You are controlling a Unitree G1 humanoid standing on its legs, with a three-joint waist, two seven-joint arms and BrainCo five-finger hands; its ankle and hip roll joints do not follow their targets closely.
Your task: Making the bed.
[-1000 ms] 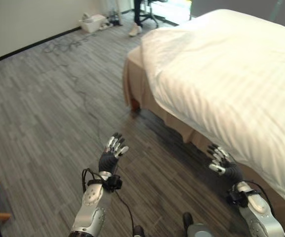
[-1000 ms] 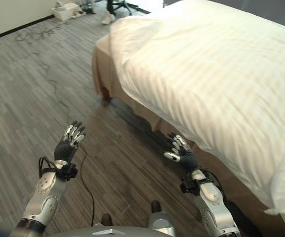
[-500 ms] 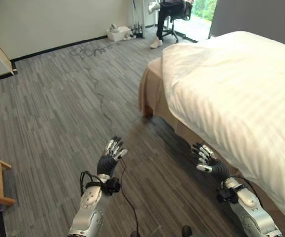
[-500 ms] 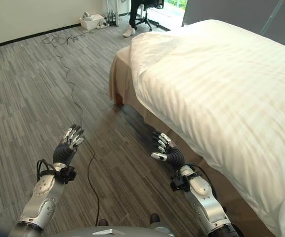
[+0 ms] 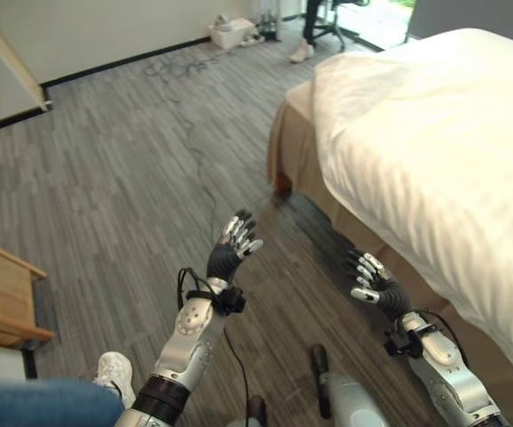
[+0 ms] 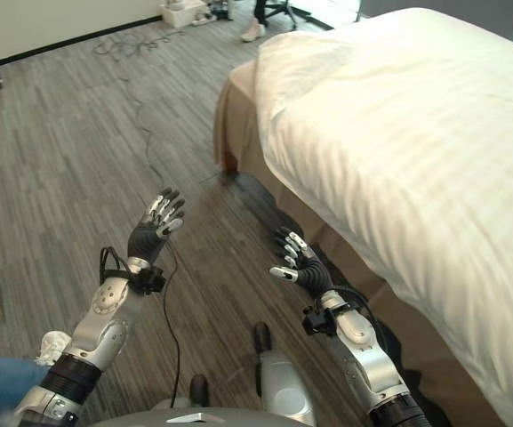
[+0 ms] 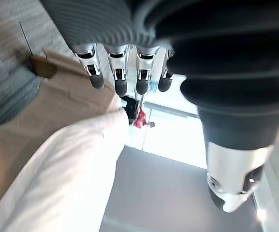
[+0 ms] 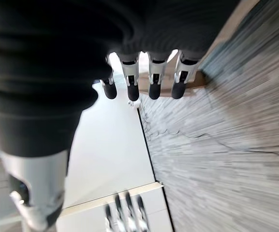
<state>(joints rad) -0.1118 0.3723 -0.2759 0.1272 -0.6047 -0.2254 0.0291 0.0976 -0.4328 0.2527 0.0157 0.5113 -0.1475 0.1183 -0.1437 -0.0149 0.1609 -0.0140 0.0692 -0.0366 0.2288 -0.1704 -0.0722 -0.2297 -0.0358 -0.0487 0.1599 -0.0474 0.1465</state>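
A bed with a white striped duvet [image 5: 434, 151] stands to my right, its tan skirt [image 5: 293, 151] showing at the near corner; the duvet [image 7: 66, 169] and skirt [image 7: 42, 116] also appear in the left wrist view. My left hand [image 5: 229, 253] hovers open over the grey plank floor, fingers [image 7: 115, 72] straight and holding nothing. My right hand [image 5: 373, 283] hangs open beside the bed's lower edge, apart from the duvet, its fingers [image 8: 151, 77] spread and empty.
A wooden piece of furniture [image 5: 3, 298] stands at my left. A person in jeans with a white shoe [image 5: 114, 372] is at the lower left. Another person's legs by an office chair [image 5: 314, 27], a white box [image 5: 231, 31] and cables [image 5: 172, 67] lie by the far wall.
The camera has swung, so the whole scene sits differently. My left hand has risen and moved toward the bed. A person's knee and shoe have entered at the lower left.
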